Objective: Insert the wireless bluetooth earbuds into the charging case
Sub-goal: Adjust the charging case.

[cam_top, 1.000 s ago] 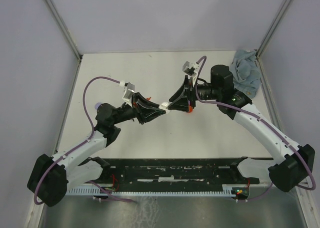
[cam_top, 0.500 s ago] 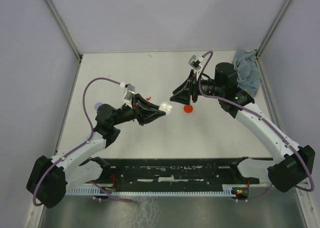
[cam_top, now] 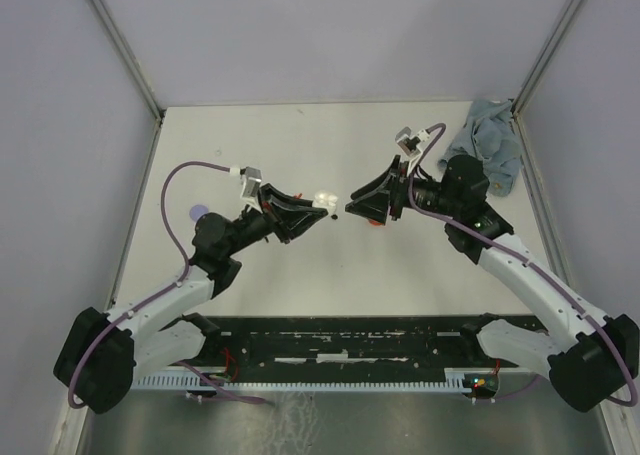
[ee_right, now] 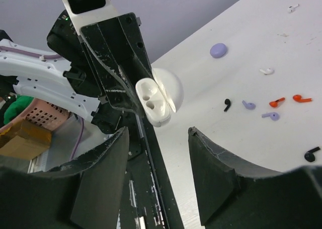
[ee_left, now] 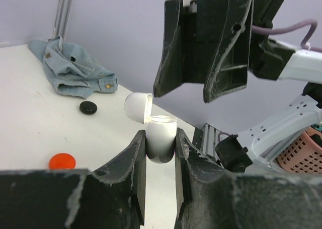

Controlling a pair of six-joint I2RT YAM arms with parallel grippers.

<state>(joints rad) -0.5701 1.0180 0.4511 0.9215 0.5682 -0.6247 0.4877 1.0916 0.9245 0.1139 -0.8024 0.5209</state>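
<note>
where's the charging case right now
In the top view the white charging case, lid open, is clamped in the left gripper near the middle of the table, with the open right gripper facing it from its right.

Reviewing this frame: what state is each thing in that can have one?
White egg-shaped plastic charging case: lid open, both sockets empty.
Tiny comma-shaped plastic earbuds: lying loose, none in the case.
Left pincer: shut on the case.
Right pincer: open, holding nothing.
Blue denim cloth: crumpled.
</note>
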